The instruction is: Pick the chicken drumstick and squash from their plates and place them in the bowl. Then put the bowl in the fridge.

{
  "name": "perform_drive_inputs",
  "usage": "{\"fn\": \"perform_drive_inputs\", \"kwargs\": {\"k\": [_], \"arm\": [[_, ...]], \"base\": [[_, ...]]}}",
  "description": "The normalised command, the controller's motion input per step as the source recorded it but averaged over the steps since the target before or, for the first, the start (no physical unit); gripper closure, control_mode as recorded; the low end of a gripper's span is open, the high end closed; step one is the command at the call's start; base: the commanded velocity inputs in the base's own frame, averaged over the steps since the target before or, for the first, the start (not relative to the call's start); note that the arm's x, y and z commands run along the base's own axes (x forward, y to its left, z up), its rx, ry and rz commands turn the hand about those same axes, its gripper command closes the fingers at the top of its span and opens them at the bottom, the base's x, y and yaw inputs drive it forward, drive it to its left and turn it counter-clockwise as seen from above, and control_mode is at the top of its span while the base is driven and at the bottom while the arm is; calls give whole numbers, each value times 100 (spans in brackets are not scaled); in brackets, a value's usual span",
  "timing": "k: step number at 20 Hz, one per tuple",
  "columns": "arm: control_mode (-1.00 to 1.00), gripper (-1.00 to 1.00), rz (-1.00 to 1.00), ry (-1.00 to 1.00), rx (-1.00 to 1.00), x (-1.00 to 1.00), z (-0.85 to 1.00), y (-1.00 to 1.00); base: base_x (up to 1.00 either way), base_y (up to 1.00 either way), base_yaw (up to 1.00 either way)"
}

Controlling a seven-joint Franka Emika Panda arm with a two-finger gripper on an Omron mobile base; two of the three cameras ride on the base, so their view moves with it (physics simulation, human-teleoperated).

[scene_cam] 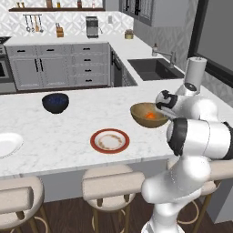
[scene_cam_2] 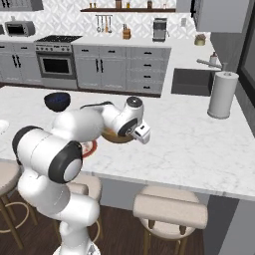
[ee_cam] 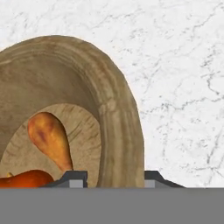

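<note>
The tan wooden bowl [scene_cam: 140,110] stands on the marble island, right of the red-rimmed plate [scene_cam: 109,140]. The white plate [scene_cam: 7,143] lies at the far left. Both plates are bare. Inside the bowl [ee_cam: 122,131] lie the golden-brown chicken drumstick [ee_cam: 50,140] and the orange squash [ee_cam: 26,179], which also shows as an orange spot [scene_cam: 150,116]. My gripper [ee_cam: 114,179] straddles the bowl's right rim, one fingertip [ee_cam: 76,178] inside and the other outside, shut on the rim. The arm hides most of the bowl [scene_cam_2: 117,137] in the right base view. The fridge is out of view.
A dark blue bowl [scene_cam: 55,102] sits at the island's back left. A paper towel roll [scene_cam: 195,70] stands behind the arm near the sink [scene_cam: 154,68]. Stools [scene_cam: 113,182] line the island's near edge. Bare marble lies right of the bowl.
</note>
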Motion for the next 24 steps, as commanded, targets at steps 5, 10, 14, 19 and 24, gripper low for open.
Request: {"fn": "perform_drive_inputs", "kwargs": {"k": [5,10,14,19,24], "arm": [[-100,100,-2,-17,-1,-57,92,28],[-100,100,0,-5,-9,-87,97,25],[-100,100,2,1,-7,-99,54,12],[-100,100,1,0,4,-100,5,11],[-100,100,5,4,0,-84,18,30]], "base": [[0,0,0],[0,0,0],[0,0,0],[0,0,0],[0,0,0]]}}
